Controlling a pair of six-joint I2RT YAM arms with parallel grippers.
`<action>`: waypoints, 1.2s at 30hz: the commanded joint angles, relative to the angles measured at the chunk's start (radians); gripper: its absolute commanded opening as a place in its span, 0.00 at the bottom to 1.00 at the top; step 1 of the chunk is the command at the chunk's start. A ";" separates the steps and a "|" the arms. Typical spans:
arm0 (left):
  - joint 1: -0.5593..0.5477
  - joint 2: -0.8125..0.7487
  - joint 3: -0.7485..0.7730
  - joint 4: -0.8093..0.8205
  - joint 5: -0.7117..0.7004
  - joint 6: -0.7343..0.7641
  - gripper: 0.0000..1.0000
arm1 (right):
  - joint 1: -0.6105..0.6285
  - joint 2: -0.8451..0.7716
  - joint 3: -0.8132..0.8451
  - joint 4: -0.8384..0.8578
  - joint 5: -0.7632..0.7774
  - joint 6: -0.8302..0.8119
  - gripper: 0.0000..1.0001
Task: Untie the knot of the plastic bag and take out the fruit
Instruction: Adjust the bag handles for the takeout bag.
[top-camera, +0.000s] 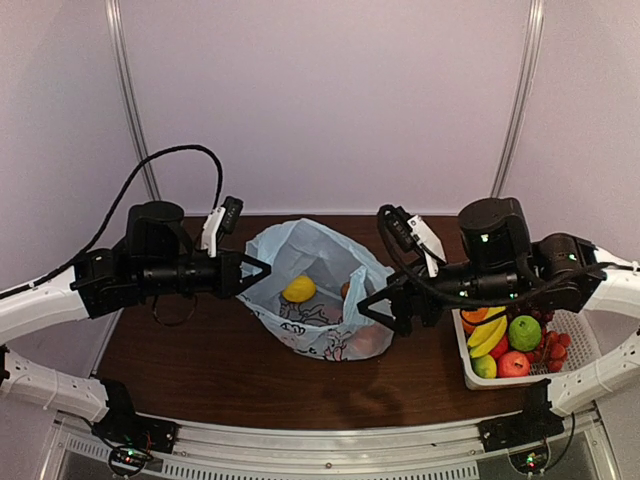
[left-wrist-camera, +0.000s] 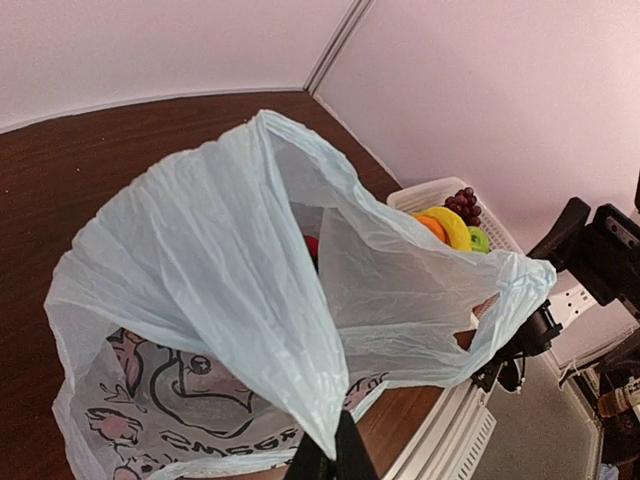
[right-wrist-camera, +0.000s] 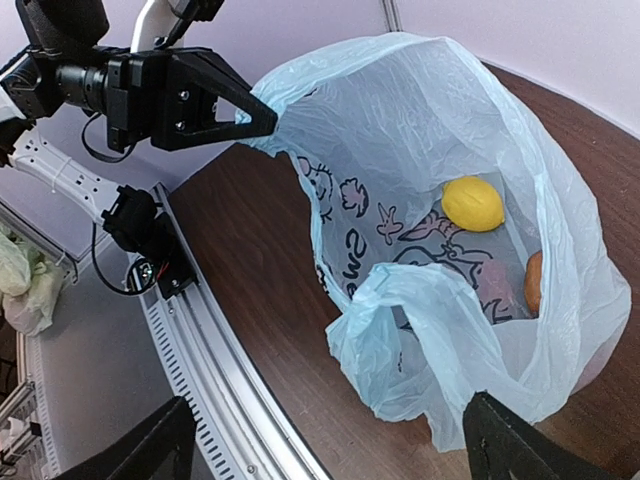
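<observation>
The light blue plastic bag (top-camera: 318, 262) sits mid-table with its mouth gaping open; it is not knotted. My left gripper (top-camera: 266, 268) is shut on the bag's left rim (left-wrist-camera: 322, 415) and holds it up. Inside the bag lie a yellow lemon (right-wrist-camera: 473, 203) and an orange (right-wrist-camera: 533, 282). My right gripper (top-camera: 372, 310) stands open at the bag's right side, its fingers (right-wrist-camera: 510, 445) wide apart below a loose handle ear (right-wrist-camera: 420, 300) with nothing between them.
A white mesh basket (top-camera: 463, 352) at the right holds a banana (top-camera: 488, 335), a green apple (top-camera: 524, 332), a red apple (top-camera: 513, 363) and grapes (left-wrist-camera: 463, 205). The metal rail (right-wrist-camera: 215, 370) runs along the table's near edge.
</observation>
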 joint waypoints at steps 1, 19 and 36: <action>0.007 -0.004 -0.019 0.028 -0.005 -0.012 0.00 | 0.034 0.073 0.088 -0.058 0.251 -0.053 0.91; 0.007 -0.004 -0.006 0.014 -0.013 -0.012 0.00 | 0.036 0.181 0.165 -0.096 0.314 -0.130 0.65; 0.037 -0.013 -0.096 -0.002 -0.170 -0.081 0.00 | 0.111 0.104 -0.301 -0.037 -0.039 0.048 0.00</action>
